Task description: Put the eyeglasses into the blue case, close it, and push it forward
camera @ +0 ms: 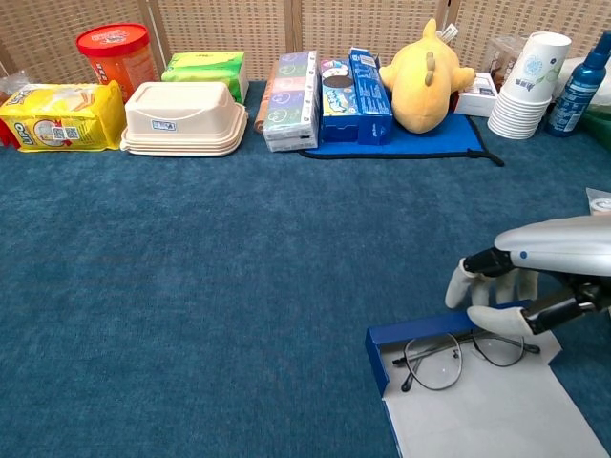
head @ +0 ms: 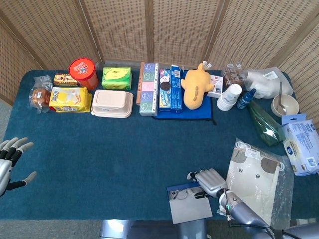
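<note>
The blue case (camera: 417,331) lies open near the table's front edge, its pale grey inside (camera: 492,412) facing up. The thin wire eyeglasses (camera: 460,353) lie flat in the case, lenses side by side; in the head view the eyeglasses (head: 180,194) are small inside the case (head: 188,205). My right hand (camera: 504,294) hovers at the case's right end, its thumb close above the right lens and nothing gripped between its fingers. The same right hand (head: 210,180) shows in the head view. My left hand (head: 11,158) hangs at the far left edge, fingers spread and holding nothing.
A clear bag with pale fabric (head: 254,175) lies just right of the case. Along the back stand a red canister (camera: 116,54), a beige lunch box (camera: 183,118), boxes (camera: 292,89), a yellow plush (camera: 422,79), paper cups (camera: 527,86) and a blue bottle (camera: 582,74).
</note>
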